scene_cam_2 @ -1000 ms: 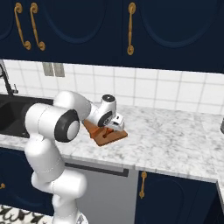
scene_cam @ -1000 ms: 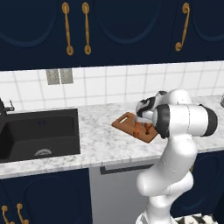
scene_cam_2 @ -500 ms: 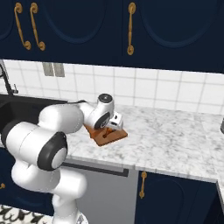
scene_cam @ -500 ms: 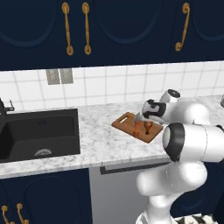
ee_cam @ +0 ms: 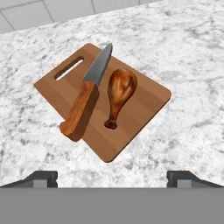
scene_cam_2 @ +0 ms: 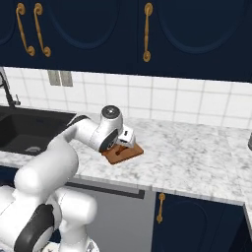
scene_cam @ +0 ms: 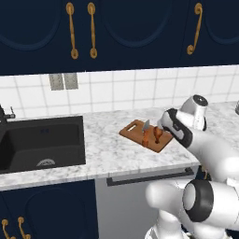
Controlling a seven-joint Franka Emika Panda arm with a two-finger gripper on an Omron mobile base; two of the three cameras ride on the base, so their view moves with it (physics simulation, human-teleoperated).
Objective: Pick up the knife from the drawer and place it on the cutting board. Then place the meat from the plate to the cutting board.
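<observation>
The reddish-brown cutting board (ee_cam: 140, 111) lies on the marble counter, its handle hole at the far left. The knife (ee_cam: 85, 103) rests on it, its wooden handle toward me and its grey blade pointing away. Beside the knife lies the meat (ee_cam: 119, 89), a roasted drumstick with its bone tip toward me. My gripper (ee_cam: 113, 178) hangs open above the board's near edge, holding nothing. From the left base view the board (scene_cam: 133, 130), knife (scene_cam: 146, 126) and meat (scene_cam: 158, 134) sit just left of the gripper (scene_cam: 164, 125). The right base view has the board (scene_cam_2: 125, 155) under the hand. Plate and drawer are out of view.
A black sink (scene_cam: 42, 140) with a faucet (scene_cam: 3, 116) takes up the counter's left end. Dark blue wall cabinets with brass handles (scene_cam: 71, 30) hang above. A grey front panel with a dark bar handle (scene_cam: 149, 176) sits below the counter. Marble counter (scene_cam_2: 197, 157) stretches to the right.
The arm's elbow has swung down and to the right, and the hand has drawn back slightly from the board. Knife and meat lie still on the board. The jaws stay open.
</observation>
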